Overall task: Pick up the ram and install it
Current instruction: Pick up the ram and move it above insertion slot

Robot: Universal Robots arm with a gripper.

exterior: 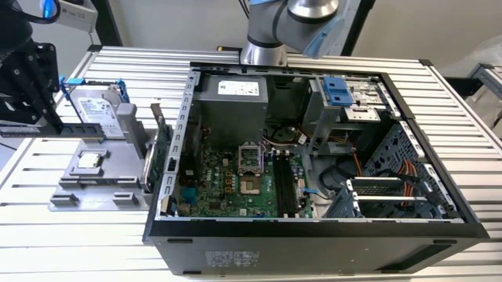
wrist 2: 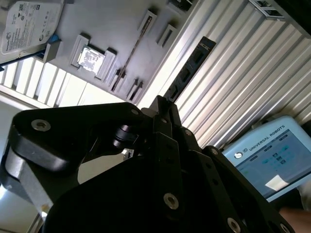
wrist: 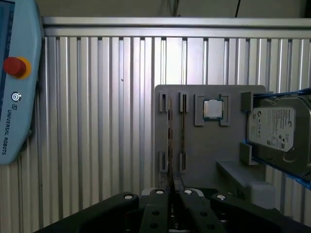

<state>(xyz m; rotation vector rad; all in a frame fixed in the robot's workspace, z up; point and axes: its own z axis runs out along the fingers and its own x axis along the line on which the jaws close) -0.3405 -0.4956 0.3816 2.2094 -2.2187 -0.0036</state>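
Ram (exterior: pixel 74 131) broadside, in grip of claw (exterior: pixel 49 125)

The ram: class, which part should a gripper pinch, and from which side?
Pinch the ram across its two flat faces near mid-length, coming down onto its upper long edge. It is long, thin and level on edge, so the faces are the only broad parallel surfaces; a central hold likely balances it. The gripper holds it so.

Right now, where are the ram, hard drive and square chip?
ram (exterior: pixel 82 131), exterior view, its long flat side.
hard drive (wrist: pixel 274 128), first wrist view, its labelled top.
square chip (wrist: pixel 212 108), first wrist view, its metal top.
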